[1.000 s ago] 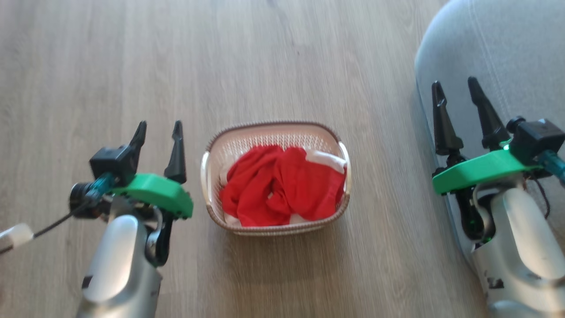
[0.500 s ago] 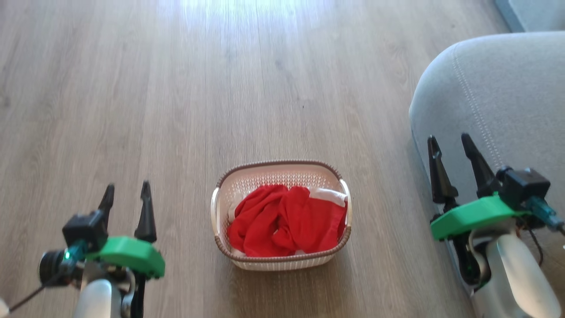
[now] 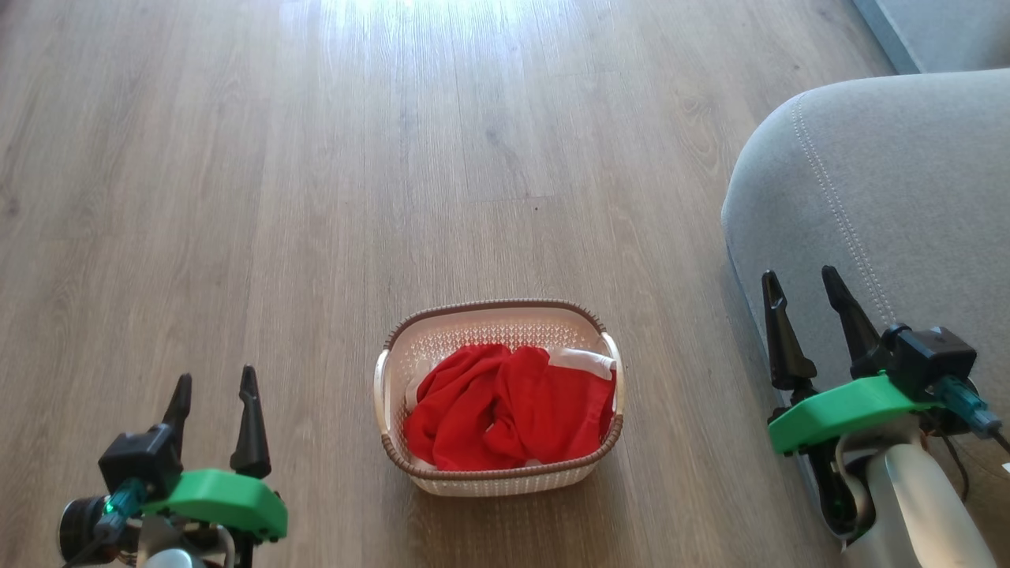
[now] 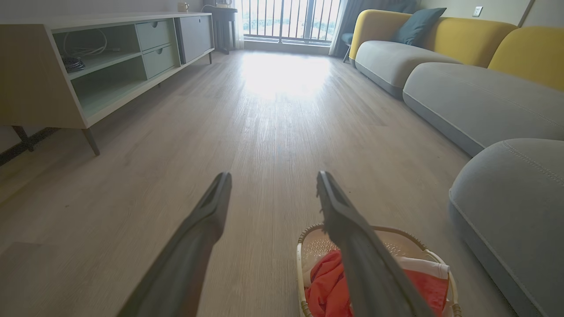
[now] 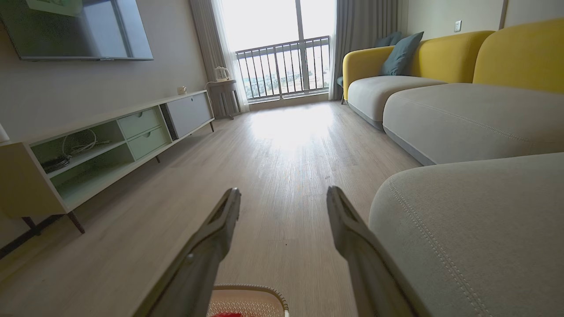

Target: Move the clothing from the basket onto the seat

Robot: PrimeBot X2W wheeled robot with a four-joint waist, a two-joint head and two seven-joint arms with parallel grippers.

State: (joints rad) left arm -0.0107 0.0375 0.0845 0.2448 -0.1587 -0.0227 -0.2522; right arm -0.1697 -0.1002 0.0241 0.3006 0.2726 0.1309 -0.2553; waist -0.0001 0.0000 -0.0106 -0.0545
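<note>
Clothing (image 3: 505,406) heaped in basket (image 3: 505,483), lower centre; left gripper (image 3: 215,375), right gripper (image 3: 798,274) both spread wide, empty; best descend over heap, pinch thick fold, avoid snagging basket.

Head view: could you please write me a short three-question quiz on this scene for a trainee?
1. True or false: the red clothing lies inside the basket.
2. On which side of the basket is the grey seat? A left, B right, C behind.
3. Fill in: the left pincer and right pincer both stand ____, holding nothing.
Key: 1 true; 2 B; 3 open.
</note>
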